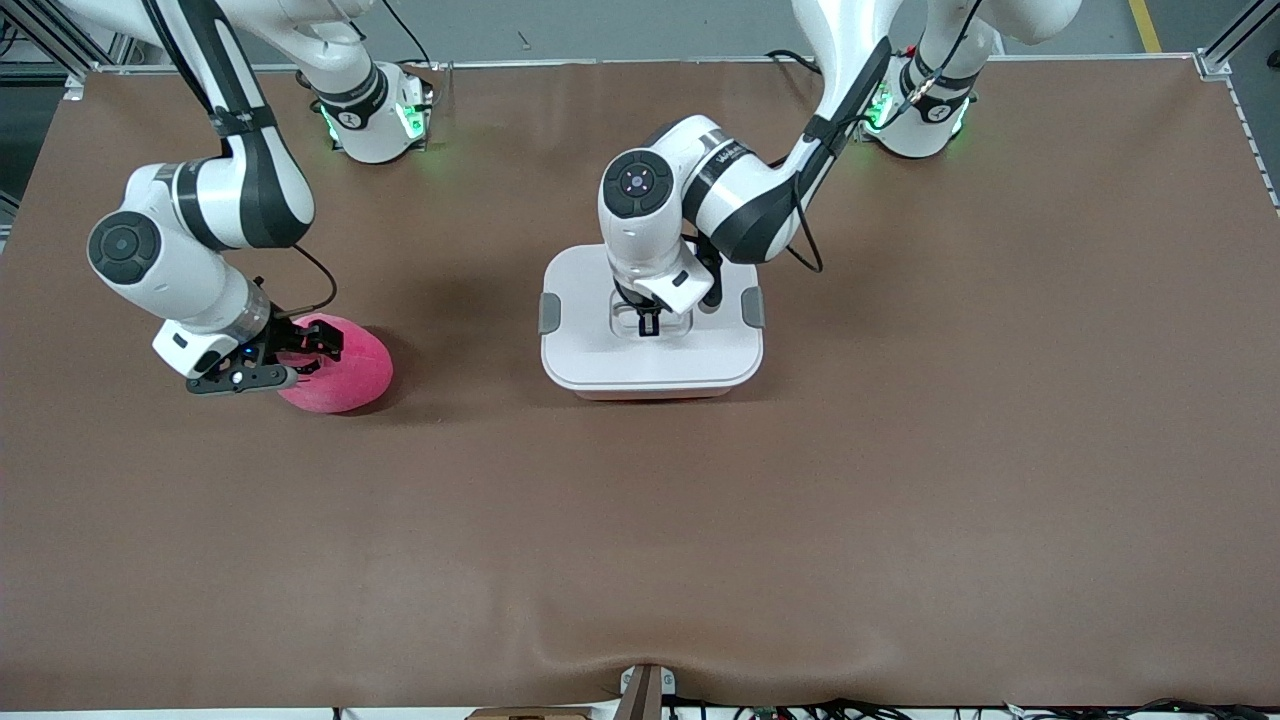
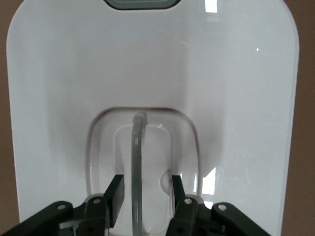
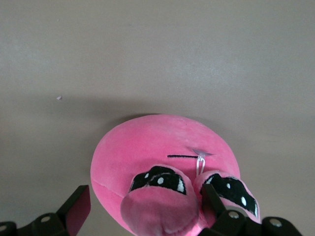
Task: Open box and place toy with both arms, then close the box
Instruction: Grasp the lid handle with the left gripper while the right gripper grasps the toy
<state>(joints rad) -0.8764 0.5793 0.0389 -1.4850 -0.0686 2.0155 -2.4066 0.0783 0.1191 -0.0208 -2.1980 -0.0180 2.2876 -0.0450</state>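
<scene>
The box stands mid-table with its white lid on and grey clips at both ends. My left gripper is down in the lid's recess, open. In the left wrist view its fingers stand on either side of the upright grey handle without touching it, above the lid. The pink toy lies on the table toward the right arm's end. My right gripper is open around it. In the right wrist view the toy shows its eyes and lips between the fingers.
The brown table stretches wide between the toy and the box and toward the front camera. The arm bases stand along the edge farthest from the camera. A small white speck lies on the table near the toy.
</scene>
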